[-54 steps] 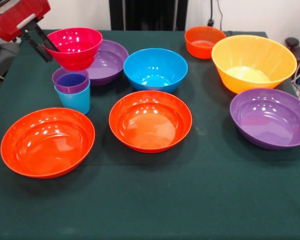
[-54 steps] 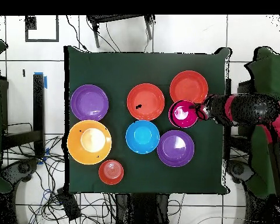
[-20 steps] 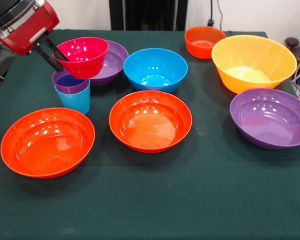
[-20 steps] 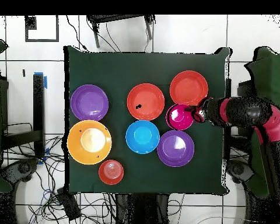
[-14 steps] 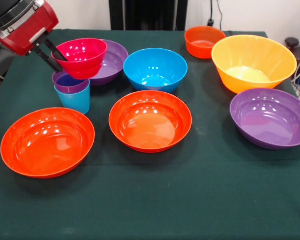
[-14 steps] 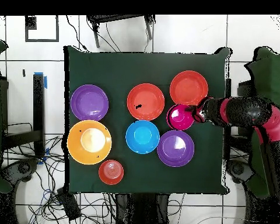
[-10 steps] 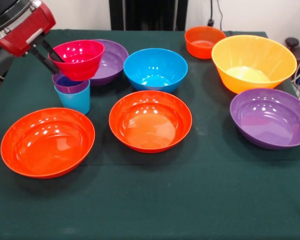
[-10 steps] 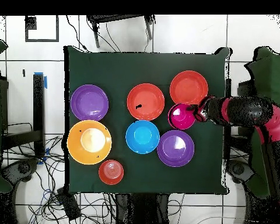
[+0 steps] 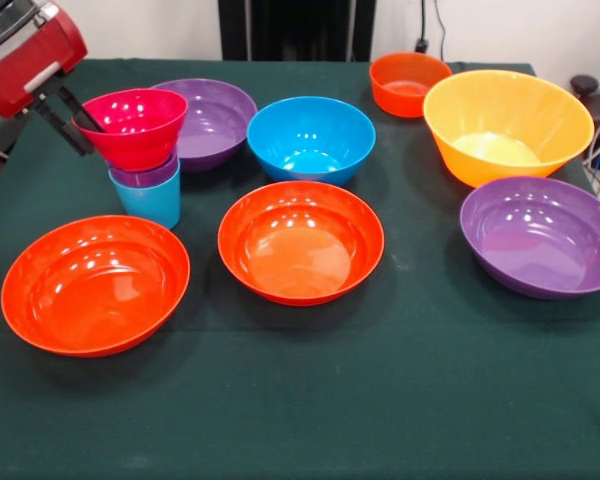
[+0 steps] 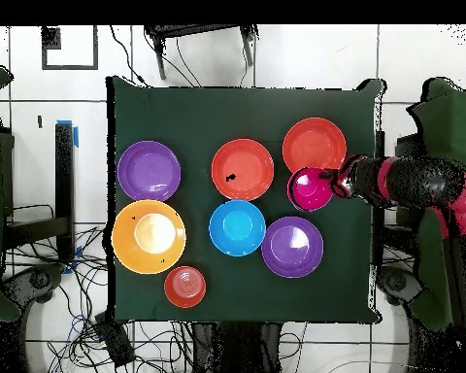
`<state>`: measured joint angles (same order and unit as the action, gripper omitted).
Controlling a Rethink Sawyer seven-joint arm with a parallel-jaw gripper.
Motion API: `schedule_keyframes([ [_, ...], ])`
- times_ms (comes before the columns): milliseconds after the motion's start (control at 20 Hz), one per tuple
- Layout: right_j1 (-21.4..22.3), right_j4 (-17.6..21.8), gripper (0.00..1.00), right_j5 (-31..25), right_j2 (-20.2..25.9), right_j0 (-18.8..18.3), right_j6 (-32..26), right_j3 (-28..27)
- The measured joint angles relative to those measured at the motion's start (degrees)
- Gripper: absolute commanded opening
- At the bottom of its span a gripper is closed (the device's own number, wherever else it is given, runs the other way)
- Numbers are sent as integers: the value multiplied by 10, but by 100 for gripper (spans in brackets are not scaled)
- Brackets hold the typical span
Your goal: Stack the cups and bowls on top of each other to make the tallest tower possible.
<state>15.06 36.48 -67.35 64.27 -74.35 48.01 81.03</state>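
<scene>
My gripper (image 9: 86,136) is shut on the left rim of the small pink bowl (image 9: 132,126), one finger inside and one outside. The pink bowl is upright directly over the purple cup (image 9: 148,176), which is nested in the light blue cup (image 9: 150,202). The bowl's base meets the purple cup's mouth and hides it. In the overhead view the pink bowl (image 10: 311,188) covers both cups, with the gripper (image 10: 335,185) at its right side. This short tower stands at the table's left in the front view.
Around the tower are a wide purple bowl (image 9: 212,120), a medium blue bowl (image 9: 310,136) and two wide orange-red bowls (image 9: 95,285) (image 9: 300,240). A small orange bowl (image 9: 408,82), a large yellow-orange bowl (image 9: 507,125) and another purple bowl (image 9: 540,236) are at the right.
The gripper has carried the pink bowl leftwards in the front view, from over the purple bowl's edge, and lowered it onto the nested cups. It keeps hold of the rim.
</scene>
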Motion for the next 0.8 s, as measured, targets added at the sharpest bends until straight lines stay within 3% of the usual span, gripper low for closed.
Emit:
schedule_keyframes([
  [800,0,2,0,0,-2,0,0,-5],
])
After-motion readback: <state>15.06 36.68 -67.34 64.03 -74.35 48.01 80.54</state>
